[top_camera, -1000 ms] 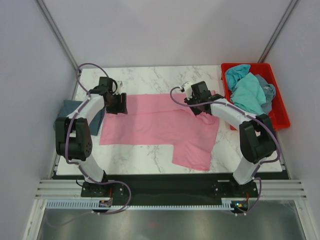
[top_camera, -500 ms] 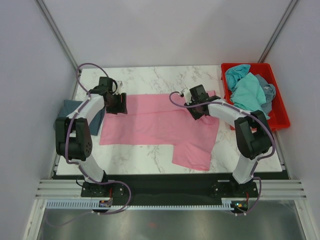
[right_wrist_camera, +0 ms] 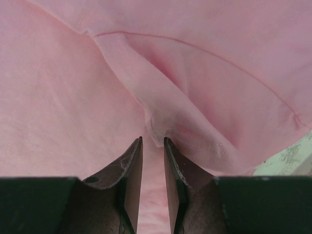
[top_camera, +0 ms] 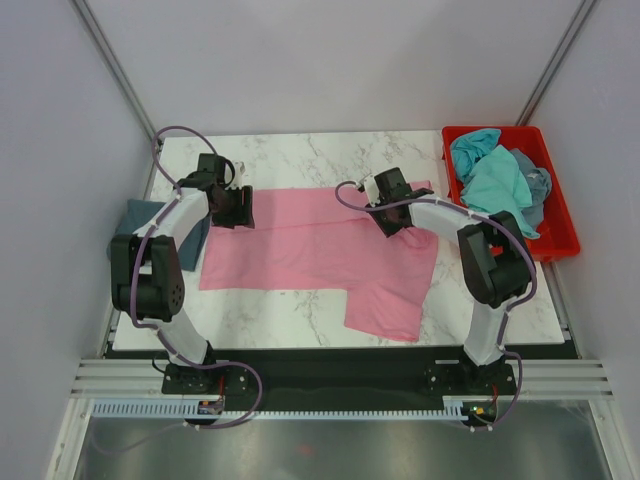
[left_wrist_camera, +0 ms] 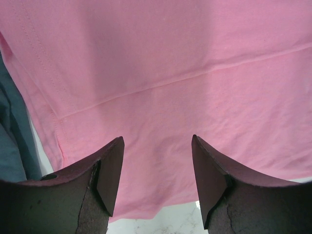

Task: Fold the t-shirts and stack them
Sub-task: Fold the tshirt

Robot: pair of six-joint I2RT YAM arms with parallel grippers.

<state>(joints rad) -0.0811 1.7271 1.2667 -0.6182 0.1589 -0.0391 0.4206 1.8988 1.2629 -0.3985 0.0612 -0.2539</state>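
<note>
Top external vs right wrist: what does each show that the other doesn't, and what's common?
Only top external: the pink cloth t-shirt in full outline, the red plastic crate holding a turquoise t-shirt, a slate-blue folded cloth beside the left arm, and the left gripper near the pink shirt's far left corner.
Only right wrist: a raised stitched fold of pink cloth ending at the right gripper, whose fingertips are narrowly parted. Whether the fold is pinched is unclear.
Both: the pink shirt, the right gripper, the white marble tabletop.
</note>
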